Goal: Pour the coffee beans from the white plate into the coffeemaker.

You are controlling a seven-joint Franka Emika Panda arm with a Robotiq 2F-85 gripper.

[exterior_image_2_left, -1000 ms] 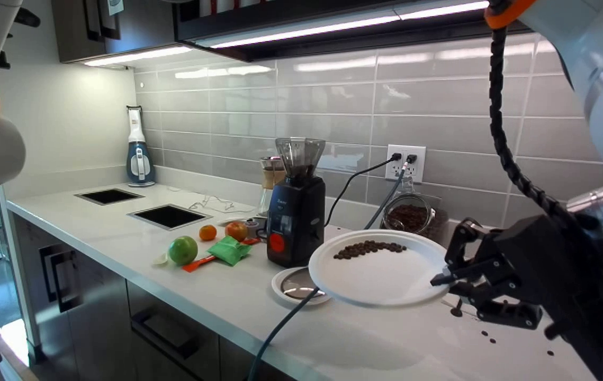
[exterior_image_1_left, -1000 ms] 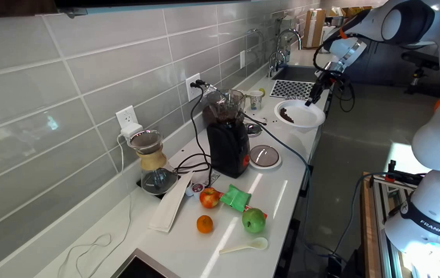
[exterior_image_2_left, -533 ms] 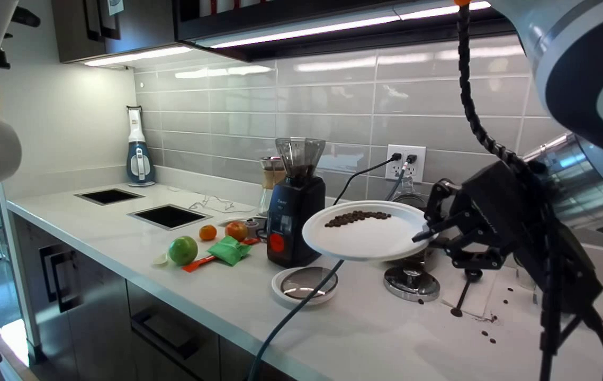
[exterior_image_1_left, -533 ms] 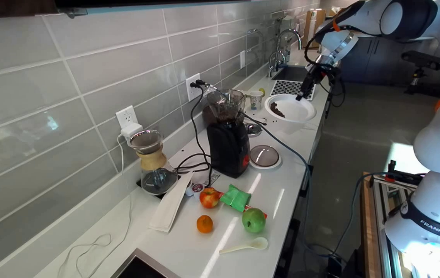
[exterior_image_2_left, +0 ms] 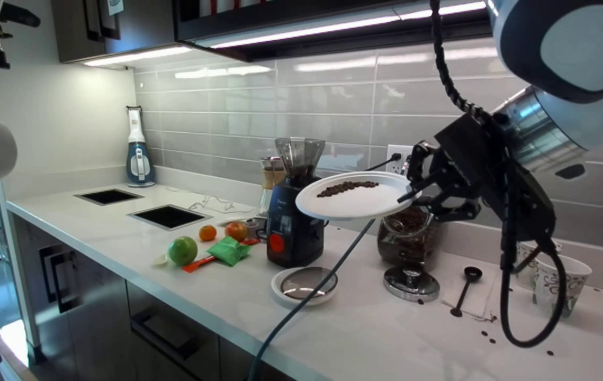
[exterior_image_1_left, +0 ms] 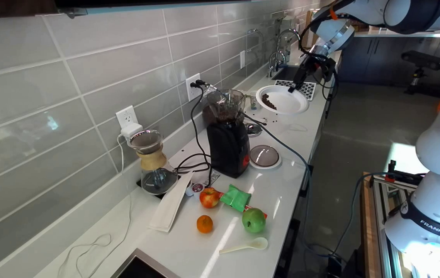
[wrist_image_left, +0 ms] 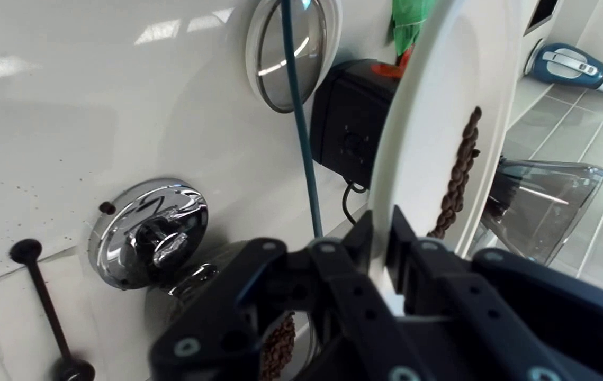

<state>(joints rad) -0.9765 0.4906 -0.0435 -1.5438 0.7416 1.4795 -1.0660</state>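
The white plate (exterior_image_2_left: 359, 206), plain, round and shallow-rimmed, hangs slightly tilted in the air, near the coffeemaker (exterior_image_2_left: 293, 227) but apart from it. The coffee beans (exterior_image_2_left: 346, 187) lie in one dark curved band along the side nearer that machine. The coffeemaker stands upright, boxy and black, with a round red button (exterior_image_2_left: 277, 243) and a clear, flared hopper (exterior_image_2_left: 299, 157); the dark patch (wrist_image_left: 502, 191) low inside can't be made out clearly.

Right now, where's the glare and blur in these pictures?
In an exterior view, glare streaks the countertop between the orange and green apple; in an exterior view, the under-cabinet light reflects off the wall tiles; in the wrist view, the gripper looks soft, the coffee beans on the white plate sharper.
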